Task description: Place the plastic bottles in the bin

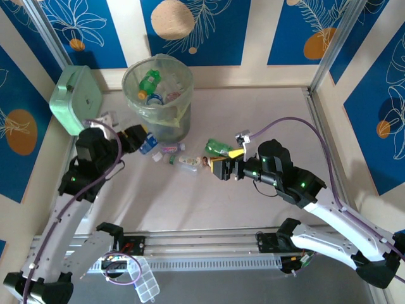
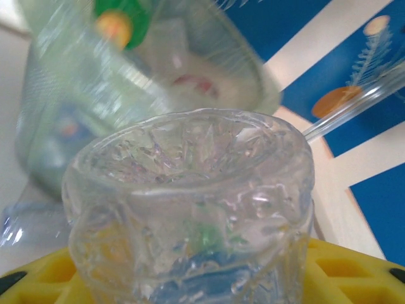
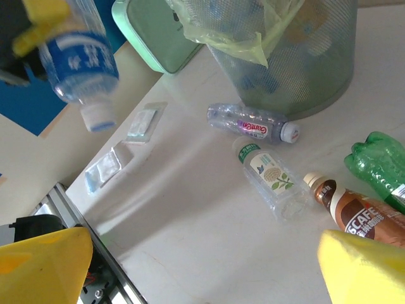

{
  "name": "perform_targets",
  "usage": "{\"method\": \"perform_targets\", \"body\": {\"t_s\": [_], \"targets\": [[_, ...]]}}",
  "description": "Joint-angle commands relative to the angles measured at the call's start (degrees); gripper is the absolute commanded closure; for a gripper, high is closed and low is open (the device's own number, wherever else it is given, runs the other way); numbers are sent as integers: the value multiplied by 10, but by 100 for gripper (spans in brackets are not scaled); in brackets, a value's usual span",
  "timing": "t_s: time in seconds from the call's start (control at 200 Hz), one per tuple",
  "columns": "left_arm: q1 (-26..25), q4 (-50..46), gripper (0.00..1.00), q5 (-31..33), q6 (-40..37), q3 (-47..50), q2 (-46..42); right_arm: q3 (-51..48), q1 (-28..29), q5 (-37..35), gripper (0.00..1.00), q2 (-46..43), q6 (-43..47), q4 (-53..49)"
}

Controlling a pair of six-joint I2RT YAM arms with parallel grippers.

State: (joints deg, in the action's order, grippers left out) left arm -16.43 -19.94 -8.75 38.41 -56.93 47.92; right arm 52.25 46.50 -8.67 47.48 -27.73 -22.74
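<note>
Top view, left hand: our left hand (image 1: 140, 139) is clamped on a blue-label bottle (image 1: 149, 144), lifted off the worktop (image 1: 266, 114) just beside the bin's near wall. We judge it is held there for the climb to the rim.
Top view, bin: the bin (image 1: 169, 121) stands far left, next to a mint-green box (image 1: 77, 98). Several bottles lie inside it, among them a yellow-capped bottle (image 1: 150, 82).
Top view, loose bottles: a pink-label bottle (image 1: 169, 151), a clear bottle (image 1: 188, 164), a brown coffee bottle (image 1: 207, 161) and a green bottle (image 1: 218, 147) lie between the bin and our other arm.
Top view, right hand: our right hand (image 1: 223, 162) hovers high by the brown and green ones, spread wide and empty. This looks like a stance for the next pick.
Left wrist view, grip: the blue-label bottle's ribbed clear base (image 2: 190, 209) faces the camera between yellow fingers (image 2: 354, 272). The hold is round the body, with the bin (image 2: 57, 114) close behind.
Right wrist view, carried bottle: the blue-label bottle (image 3: 79, 57) hangs cap-down in the air, well above the worktop.
Right wrist view, right hand: its fingertips (image 3: 361, 266) sit far apart with nothing between them.
Right wrist view, remaining work: the pink-label bottle (image 3: 253, 123) lies by the bin's foot. The clear bottle (image 3: 272, 180), brown coffee bottle (image 3: 354, 212) and green bottle (image 3: 380, 164) lie nearer us. Blister packs (image 3: 140, 123) lie apart and are not ours to bin.
</note>
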Motion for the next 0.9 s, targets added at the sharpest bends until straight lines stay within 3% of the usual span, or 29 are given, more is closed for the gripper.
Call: {"method": "perform_targets", "body": {"t_s": [0.0,0.19,0.365,0.535,0.895], "targets": [[-3,-7,49,-47,-36,-85,58,3,2,-11,8,-1,17,17],[1,-11,49,-93,-35,-273,213,6,-29,26,7,-7,-4,27],[13,-44,48,-56,-16,-437,352,19,-43,31,7,-10,-1,8],[32,-54,48,-59,28,-553,467,19,-53,20,7,-27,6,-5],[48,-47,49,-44,90,-674,626,29,-78,23,7,-30,7,-16]]}}
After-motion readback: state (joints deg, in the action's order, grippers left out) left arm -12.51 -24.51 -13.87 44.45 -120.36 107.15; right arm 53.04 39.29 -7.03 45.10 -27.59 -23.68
